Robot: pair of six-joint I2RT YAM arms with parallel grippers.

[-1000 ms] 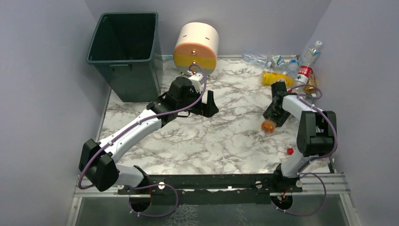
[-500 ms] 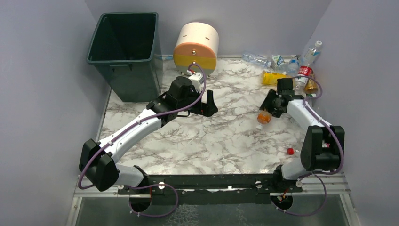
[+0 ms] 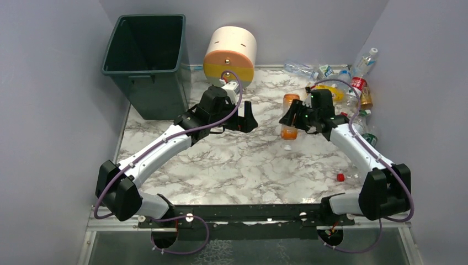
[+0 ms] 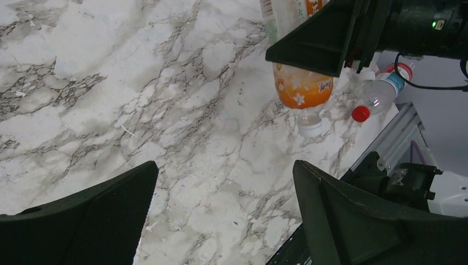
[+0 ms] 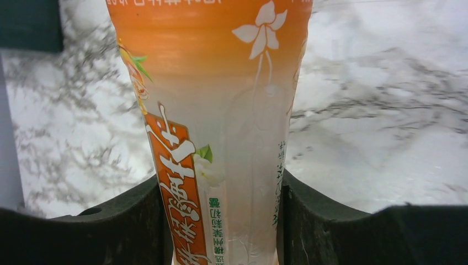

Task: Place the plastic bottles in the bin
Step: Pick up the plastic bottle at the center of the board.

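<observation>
My right gripper (image 3: 293, 120) is shut on an orange-labelled plastic bottle (image 3: 290, 104) and holds it above the middle of the marble table, white cap end pointing down and toward me. In the right wrist view the bottle (image 5: 221, 110) fills the gap between the fingers (image 5: 127, 226). The left wrist view shows it (image 4: 302, 88) hanging from the right gripper. My left gripper (image 3: 246, 117) is open and empty just left of the bottle; it also shows in the left wrist view (image 4: 223, 185). The dark green bin (image 3: 141, 75) stands at the back left. Several other bottles (image 3: 353, 88) lie piled at the back right.
A round cream, yellow and grey drawer unit (image 3: 230, 53) stands at the back beside the bin. A clear bottle with a red cap (image 4: 381, 95) lies by the right edge. Grey walls enclose the table.
My right arm has lifted the orange bottle and swung it left from the right side to mid-table, close to the left gripper. The left arm has barely moved.
</observation>
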